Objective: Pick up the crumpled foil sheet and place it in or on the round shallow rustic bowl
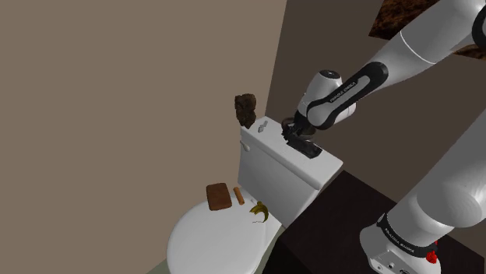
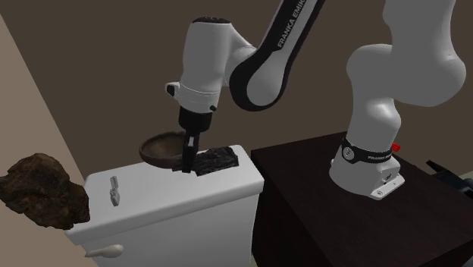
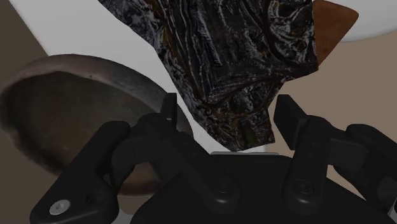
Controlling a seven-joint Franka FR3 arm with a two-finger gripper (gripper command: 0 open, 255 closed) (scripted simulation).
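Here, the end effector (image 2: 187,164) hung just above the toilet's tank lid (image 2: 155,201), at the lid's end nearest the dark stand (image 2: 303,178). Its fingers (image 3: 169,109) stood well apart and gripped nothing. The crumpled foil sheet (image 2: 218,160), dark and glossy, lay flat on that same end of the lid, and one torn corner reached into the gap between the fingers without clearly touching either. The round brown bowl (image 2: 161,146) sat at the lid's wall-side edge, just beside the foil, with part of its rim past that edge. The middle of the lid was bare white as far as a small grey metal object. Past the lid's far end a rough brown lump (image 2: 39,190) stood against the wall.
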